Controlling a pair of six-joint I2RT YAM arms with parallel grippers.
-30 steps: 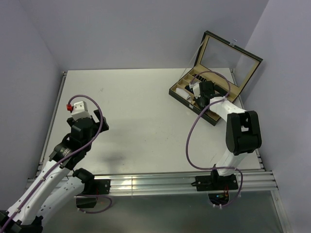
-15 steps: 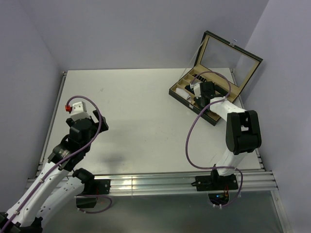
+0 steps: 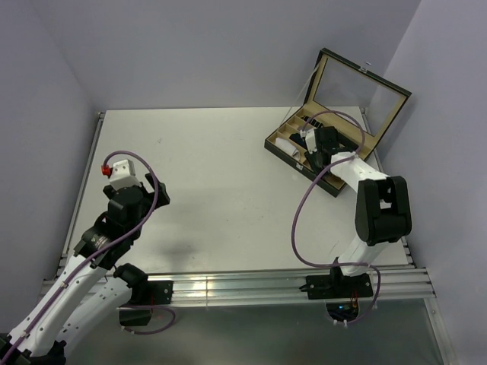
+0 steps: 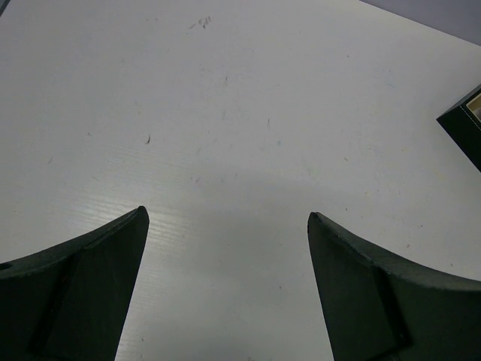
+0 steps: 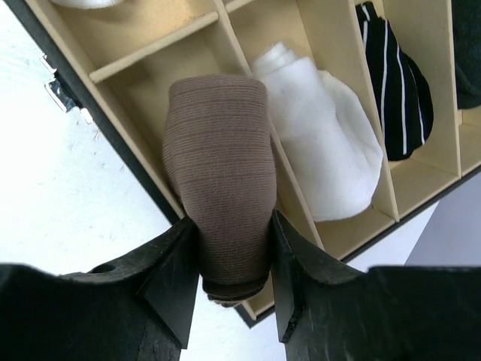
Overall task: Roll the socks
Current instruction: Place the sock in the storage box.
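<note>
brown sock (image 5: pixel 219 165) between right jaws, over box (image 5: pixel 150 47)

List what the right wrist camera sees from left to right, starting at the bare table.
table → brown sock roll → white sock roll → black striped sock roll

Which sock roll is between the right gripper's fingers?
The brown roll; the white roll and the black striped roll lie free in compartments beside it.
</note>
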